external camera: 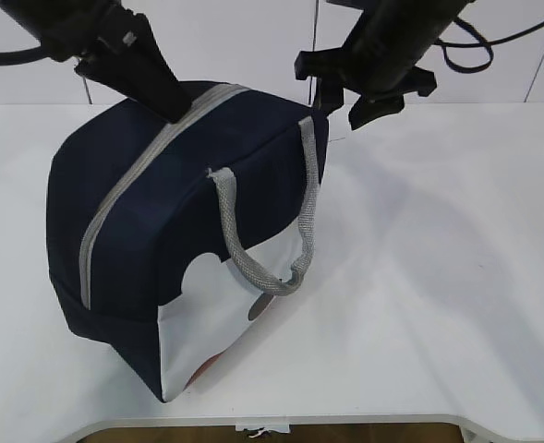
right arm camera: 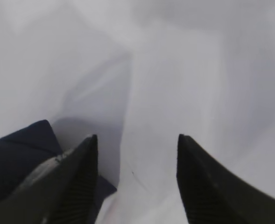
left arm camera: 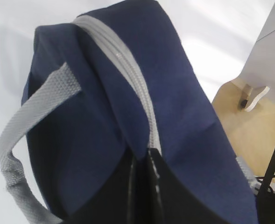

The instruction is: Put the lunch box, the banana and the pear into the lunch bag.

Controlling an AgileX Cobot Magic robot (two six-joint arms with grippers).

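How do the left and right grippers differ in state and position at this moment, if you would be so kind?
The left gripper is shut on the lunch bag at its grey zipper; the right gripper stands open and empty. The left touches the bag's top; the right hangs beside the bag's far end, over the table. Both have black fingers.

The lunch bag (external camera: pixel 179 249) stood on the table (external camera: pixel 438 277), left of centre. My left gripper (external camera: pixel 165 92) pressed on its top; my right gripper (external camera: pixel 368 97) hung behind its far corner.

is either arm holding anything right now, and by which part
The left end effector is shut on the lunch bag, pinching its grey zipper seam on top. The right end effector is open, holding nothing.
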